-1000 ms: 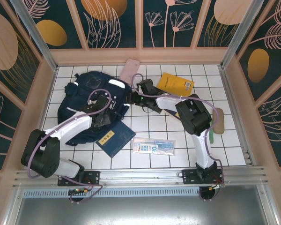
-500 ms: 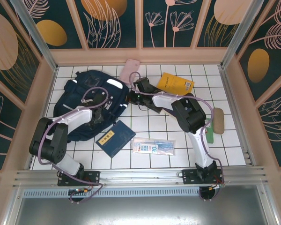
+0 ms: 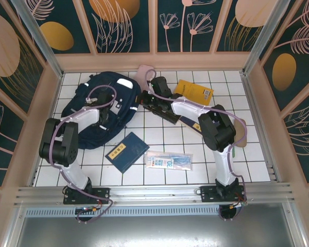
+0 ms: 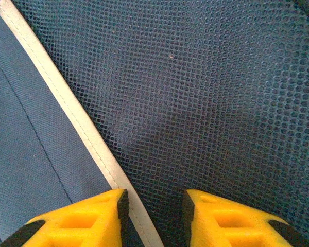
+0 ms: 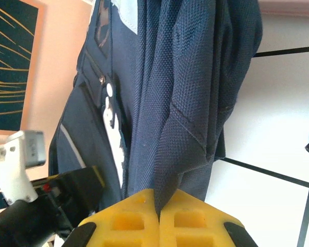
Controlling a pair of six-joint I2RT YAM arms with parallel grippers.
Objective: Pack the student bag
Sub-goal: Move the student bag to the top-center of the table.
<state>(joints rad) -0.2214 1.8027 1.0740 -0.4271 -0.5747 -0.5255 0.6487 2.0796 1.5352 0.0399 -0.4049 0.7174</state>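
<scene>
The student bag [image 3: 95, 116], dark navy with white stripes, lies on the tiles at the far left. My left gripper [image 3: 106, 109] presses down onto its middle. In the left wrist view, its yellow fingers [image 4: 87, 216] stand partly closed with the bag's mesh [image 4: 195, 92] and a white stripe [image 4: 67, 108] between them. My right gripper [image 3: 145, 98] is at the bag's right edge. In the right wrist view it [image 5: 158, 198] is shut on a fold of navy fabric [image 5: 185, 77] that rises from between the pads.
A blue book [image 3: 126, 151] and a clear packet of pens [image 3: 169, 162] lie in front of the bag. A yellow book [image 3: 194, 91] and a pink case [image 3: 142, 77] sit at the back. A tan case [image 3: 240, 135] lies by the right wall.
The right gripper has shut on the bag's edge. The left gripper has narrowed on the bag. The bag and both grippers have shifted toward the back wall.
</scene>
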